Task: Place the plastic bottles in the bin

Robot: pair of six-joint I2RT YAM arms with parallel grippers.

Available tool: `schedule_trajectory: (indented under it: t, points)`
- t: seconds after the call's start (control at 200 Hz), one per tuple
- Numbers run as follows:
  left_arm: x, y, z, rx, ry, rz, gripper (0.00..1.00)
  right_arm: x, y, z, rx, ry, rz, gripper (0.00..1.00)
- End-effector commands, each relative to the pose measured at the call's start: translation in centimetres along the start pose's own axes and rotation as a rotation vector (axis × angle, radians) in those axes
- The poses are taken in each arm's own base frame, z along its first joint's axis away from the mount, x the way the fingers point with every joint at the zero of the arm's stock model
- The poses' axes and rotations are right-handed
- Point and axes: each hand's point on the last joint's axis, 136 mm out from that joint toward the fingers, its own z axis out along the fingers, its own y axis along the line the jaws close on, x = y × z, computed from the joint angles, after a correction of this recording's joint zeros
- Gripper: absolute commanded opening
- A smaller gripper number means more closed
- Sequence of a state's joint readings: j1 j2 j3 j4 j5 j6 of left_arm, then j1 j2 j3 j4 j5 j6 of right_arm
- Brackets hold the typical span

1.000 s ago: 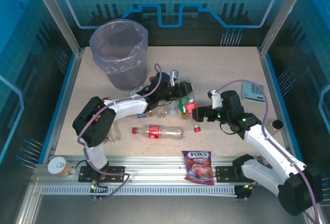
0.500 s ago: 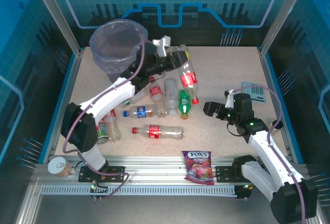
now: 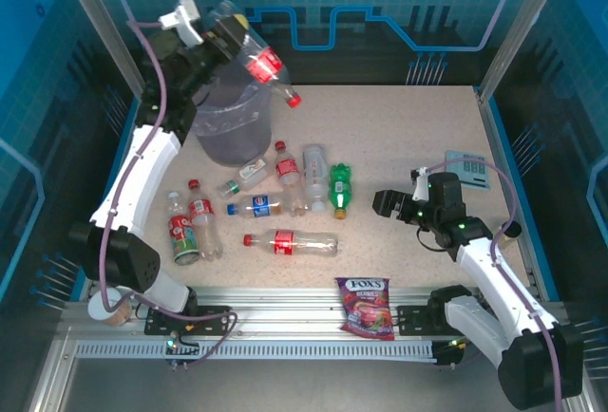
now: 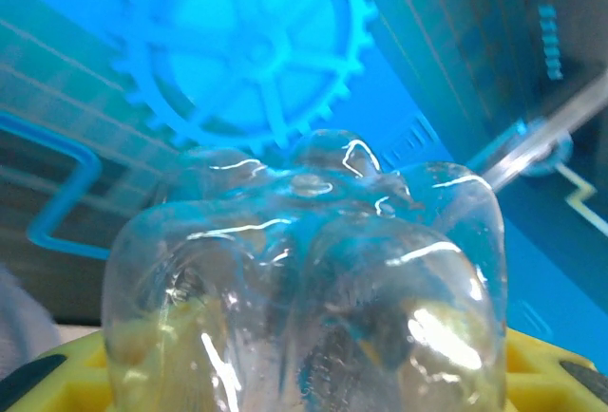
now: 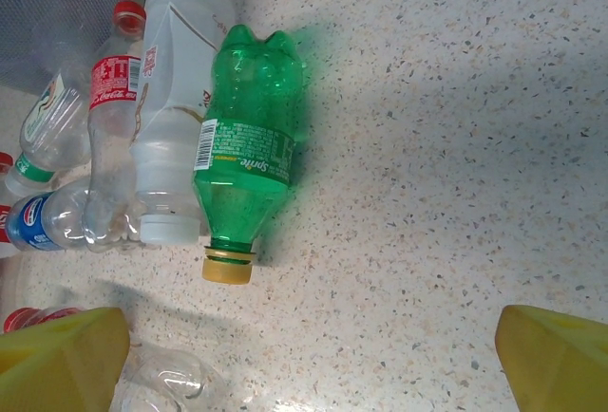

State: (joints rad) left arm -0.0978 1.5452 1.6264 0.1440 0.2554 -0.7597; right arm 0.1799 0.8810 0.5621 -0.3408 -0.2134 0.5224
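Note:
My left gripper [image 3: 225, 38] is raised high and shut on a clear plastic bottle [image 3: 258, 59] with a red label and red cap. The bottle hangs tilted, cap down to the right, over the rim of the bin [image 3: 236, 133]. In the left wrist view the bottle's clear base [image 4: 304, 270] sits between my yellow fingers [image 4: 546, 369]. Several plastic bottles lie on the table: a green one [image 3: 339, 188] [image 5: 249, 141], a whitish one [image 3: 314, 169], a blue-labelled one [image 3: 256, 207] and a long red-labelled one [image 3: 291, 242]. My right gripper [image 3: 388, 204] [image 5: 309, 365] stands open, right of the green bottle.
A purple-red Fox's candy bag [image 3: 364, 306] lies at the near edge. A paper cup [image 3: 108, 307] stands at the near left corner. A grey keypad device [image 3: 466, 167] rests at the right edge. Two more bottles [image 3: 191, 229] lie by the left arm.
My left arm has lifted the red-labelled bottle from the cluster, up and left, to over the bin. My right gripper drew back to the right and now holds still.

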Motion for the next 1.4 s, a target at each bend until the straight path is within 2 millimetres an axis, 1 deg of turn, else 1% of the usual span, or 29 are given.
schedule_trajectory:
  t: [0.0,0.145,0.26,0.31,0.365,0.455,0.535,0.71,0.8,0.971,1.051,1.111,1.221,1.251,1.391]
  points:
    - [-4.8,1.3,-1.4,-0.039,-0.156,0.001,0.0,-1.2,0.7,-1.2,-0.002,-0.021,-0.026,1.0]
    - [-7.8,5.9,-2.9,-0.122,-0.33,-0.043,0.0,-1.4,0.7,-1.7,0.009,-0.027,-0.038,1.0]
    - [-9.5,8.7,-4.4,-0.14,-0.469,-0.116,0.0,-1.3,0.8,-2.0,0.01,-0.021,-0.046,1.0]
    - [-9.7,9.7,-4.7,-0.142,-0.5,-0.148,0.0,-1.2,0.7,-2.1,0.014,-0.018,-0.049,1.0]
    - [-9.7,10.7,-4.9,-0.179,-0.52,-0.145,0.0,-1.0,0.6,-2.1,0.018,-0.014,-0.05,1.0]
    - [-9.6,12.1,-4.8,-0.26,-0.513,-0.087,0.0,-0.9,0.6,-2.0,0.017,-0.008,-0.054,1.0]
    - [-9.3,13.0,-4.1,-0.319,-0.472,-0.012,0.0,-0.8,0.6,-2.0,0.016,-0.003,-0.059,1.0]
    - [-7.3,15.3,-1.7,-0.369,-0.339,0.05,0.0,-0.5,0.4,-1.7,0.017,0.01,-0.066,1.0]
    - [-6.2,16.2,-0.9,-0.397,-0.288,0.085,0.0,-0.5,0.4,-1.7,0.016,0.013,-0.07,1.0]
    - [-3.3,18.6,0.2,-0.436,-0.182,0.112,0.0,-0.2,0.0,-1.7,0.036,0.024,-0.077,1.0]
    - [-1.9,19.2,0.8,-0.456,-0.126,0.151,0.0,0.1,-0.2,-1.6,0.043,0.029,-0.078,1.0]
    - [-0.6,19.7,1.5,-0.469,-0.069,0.173,0.0,0.2,-0.4,-1.6,0.046,0.032,-0.078,1.0]
    - [2.6,20.5,2.9,-0.508,0.075,0.241,0.0,0.4,-0.5,-1.3,0.049,0.038,-0.076,1.0]
    - [3.4,21.0,3.1,-0.524,0.111,0.253,0.0,0.4,-0.5,-1.3,0.049,0.037,-0.075,1.0]
    - [6.1,23.0,3.8,-0.579,0.218,0.262,0.0,0.6,-0.7,-1.2,0.053,0.041,-0.074,1.0]
